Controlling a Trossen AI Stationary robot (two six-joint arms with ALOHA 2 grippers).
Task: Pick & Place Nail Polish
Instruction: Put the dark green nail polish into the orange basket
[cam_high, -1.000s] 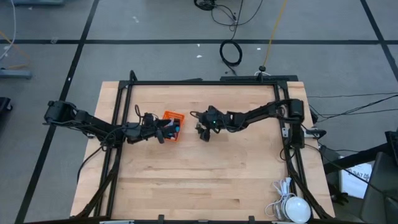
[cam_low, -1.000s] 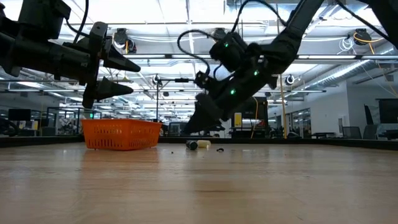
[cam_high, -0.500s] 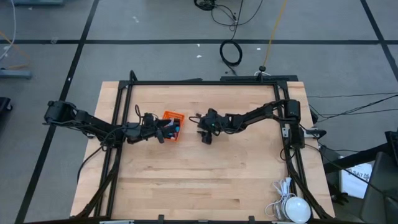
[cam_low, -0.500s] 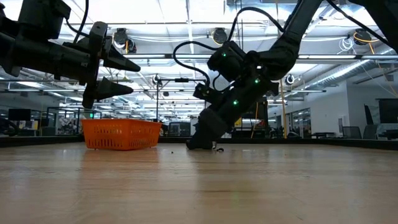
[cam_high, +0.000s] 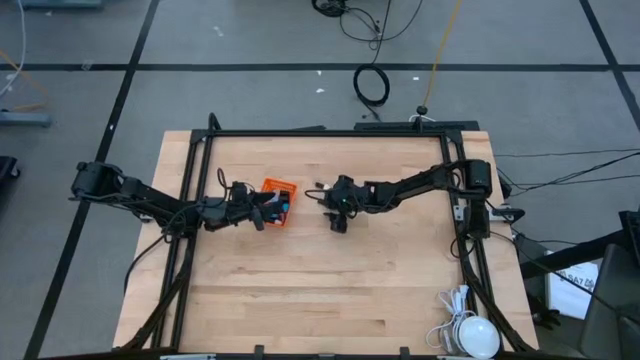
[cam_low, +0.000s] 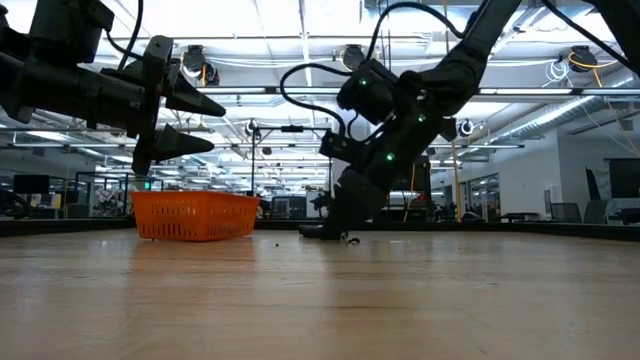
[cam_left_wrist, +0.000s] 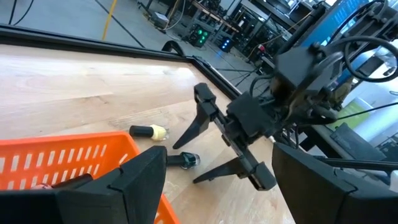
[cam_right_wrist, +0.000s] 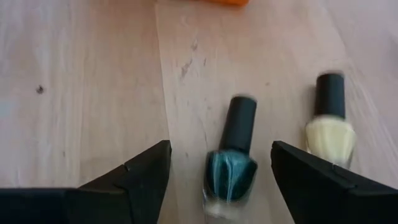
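A teal nail polish bottle (cam_right_wrist: 232, 163) with a dark cap lies on its side on the wooden table. A pale yellow one (cam_right_wrist: 329, 127) lies beside it. Both also show in the left wrist view, the teal bottle (cam_left_wrist: 185, 160) and the yellow bottle (cam_left_wrist: 149, 131). My right gripper (cam_high: 337, 220) is open and low over the table, its fingers standing on either side of the teal bottle without touching it. My left gripper (cam_low: 205, 125) is open and empty, held above the orange mesh basket (cam_high: 280, 193).
The basket (cam_low: 195, 215) stands on the table left of centre, with something small and coloured inside. A black frame (cam_high: 320, 133) runs along the table's far and side edges. Bare wood (cam_high: 330, 290) spreads toward the near edge. A white lamp and cable (cam_high: 465, 330) lie at the near right corner.
My right gripper has come down to the table and shifted a little toward the right edge, so its open fingers now stand around the teal bottle. In the low view it now hides the yellow bottle. My left arm has kept still.
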